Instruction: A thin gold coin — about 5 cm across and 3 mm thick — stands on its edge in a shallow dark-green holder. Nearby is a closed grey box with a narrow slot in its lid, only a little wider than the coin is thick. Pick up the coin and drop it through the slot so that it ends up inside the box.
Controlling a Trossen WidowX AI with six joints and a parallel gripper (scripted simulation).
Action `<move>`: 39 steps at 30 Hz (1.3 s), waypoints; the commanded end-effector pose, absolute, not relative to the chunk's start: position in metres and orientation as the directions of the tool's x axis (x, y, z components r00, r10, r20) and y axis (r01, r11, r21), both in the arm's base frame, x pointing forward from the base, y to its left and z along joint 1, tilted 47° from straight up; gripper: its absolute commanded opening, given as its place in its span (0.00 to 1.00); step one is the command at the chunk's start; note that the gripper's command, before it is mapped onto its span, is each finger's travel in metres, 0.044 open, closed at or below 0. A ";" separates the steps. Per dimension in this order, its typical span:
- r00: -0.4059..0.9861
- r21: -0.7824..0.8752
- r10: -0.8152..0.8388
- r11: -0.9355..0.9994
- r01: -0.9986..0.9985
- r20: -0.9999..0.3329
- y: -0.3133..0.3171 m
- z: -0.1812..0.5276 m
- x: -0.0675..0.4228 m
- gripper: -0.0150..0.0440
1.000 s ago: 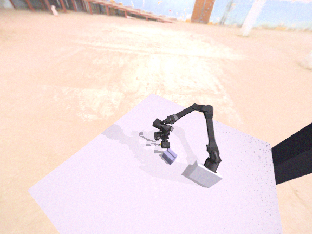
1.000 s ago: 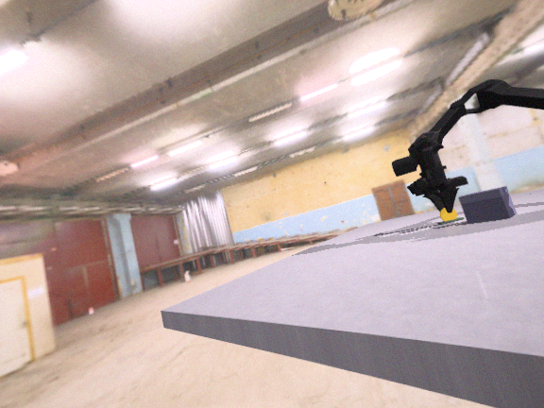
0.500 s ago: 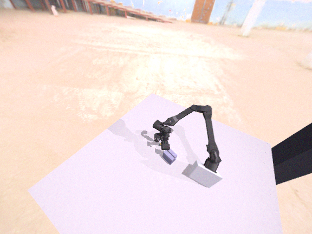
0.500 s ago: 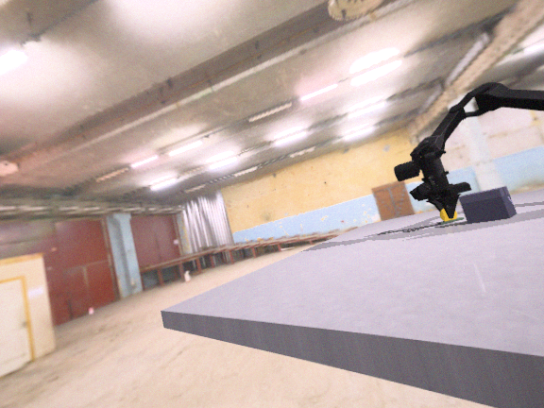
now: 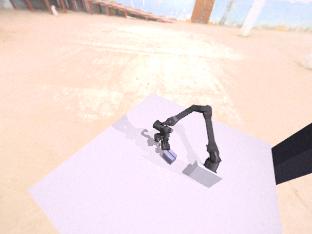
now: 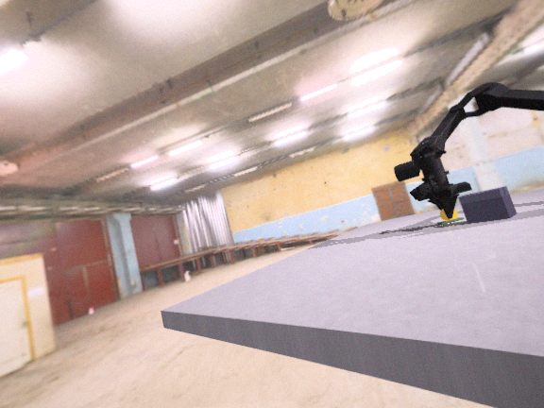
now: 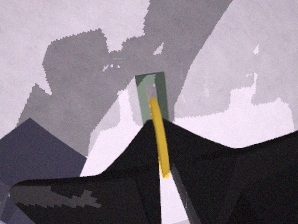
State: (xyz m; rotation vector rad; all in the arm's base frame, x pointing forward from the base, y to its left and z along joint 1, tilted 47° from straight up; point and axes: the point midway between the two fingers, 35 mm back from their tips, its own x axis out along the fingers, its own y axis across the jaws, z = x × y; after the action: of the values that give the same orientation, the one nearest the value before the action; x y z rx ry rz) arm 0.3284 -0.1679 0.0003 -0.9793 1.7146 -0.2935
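Note:
The thin gold coin (image 7: 160, 137) (image 6: 445, 216) stands on edge in the dark-green holder (image 7: 150, 91), seen edge-on in the wrist view. My gripper (image 7: 154, 124) (image 5: 162, 144) (image 6: 446, 208) is down over the holder and shut on the coin, one dark finger on each face. The grey box (image 5: 169, 156) (image 6: 487, 204) (image 7: 33, 156) stands on the table right beside the holder, at the lower left in the wrist view. Its slot shows as a dark line across the lid in the top view.
The arm's base (image 5: 212, 162) stands at the table's right side next to a pale flat slab (image 5: 201, 174). A dark block (image 5: 293, 154) rises beyond the table's right edge. The table (image 5: 108, 189) is pale lilac.

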 end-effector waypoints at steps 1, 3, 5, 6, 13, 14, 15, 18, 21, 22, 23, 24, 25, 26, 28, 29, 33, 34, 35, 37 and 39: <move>-0.072 -0.628 -0.731 0.628 -0.460 -0.678 -0.163 0.005 0.330 0.25; -0.072 -0.628 -0.731 0.629 -0.459 -0.679 -0.160 0.008 0.331 0.25; -0.072 -0.627 -0.730 0.629 -0.459 -0.680 -0.156 0.011 0.332 0.25; -0.072 -0.627 -0.730 0.629 -0.459 -0.680 -0.154 0.013 0.332 0.25; -0.072 -0.625 -0.728 0.631 -0.459 -0.682 -0.141 0.024 0.335 0.25; -0.071 -0.625 -0.728 0.631 -0.459 -0.682 -0.139 0.026 0.335 0.25; -0.071 -0.625 -0.728 0.631 -0.459 -0.682 -0.137 0.027 0.335 0.25; -0.072 -0.625 -0.728 0.631 -0.459 -0.682 -0.132 0.032 0.336 0.25; -0.072 -0.625 -0.727 0.631 -0.459 -0.682 -0.126 0.037 0.336 0.25; -0.072 -0.625 -0.728 0.631 -0.459 -0.682 -0.124 0.039 0.336 0.25; -0.072 -0.625 -0.728 0.631 -0.459 -0.682 -0.122 0.041 0.336 0.25; -0.072 -0.625 -0.728 0.631 -0.459 -0.682 -0.121 0.043 0.336 0.25; -0.072 -0.625 -0.728 0.631 -0.459 -0.682 -0.119 0.044 0.336 0.25; -0.072 -0.625 -0.728 0.631 -0.459 -0.682 -0.117 0.046 0.336 0.25; -0.072 -0.625 -0.728 0.631 -0.459 -0.682 -0.113 0.050 0.336 0.25; -0.072 -0.626 -0.728 0.631 -0.459 -0.681 -0.111 0.052 0.336 0.25; -0.072 -0.626 -0.729 0.630 -0.459 -0.680 -0.104 0.059 0.336 0.25; -0.072 -0.627 -0.730 0.630 -0.459 -0.680 -0.102 0.061 0.336 0.25; -0.072 -0.627 -0.730 0.629 -0.459 -0.680 -0.101 0.062 0.335 0.25; -0.072 -0.627 -0.730 0.629 -0.459 -0.680 -0.099 0.064 0.335 0.25; -0.072 -0.635 -0.730 0.635 -0.440 -0.680 -0.099 0.063 0.335 0.25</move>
State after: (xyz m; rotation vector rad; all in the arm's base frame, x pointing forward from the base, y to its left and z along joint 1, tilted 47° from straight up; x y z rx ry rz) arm 0.3361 -0.1004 0.0624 -0.9845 1.7082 -0.3010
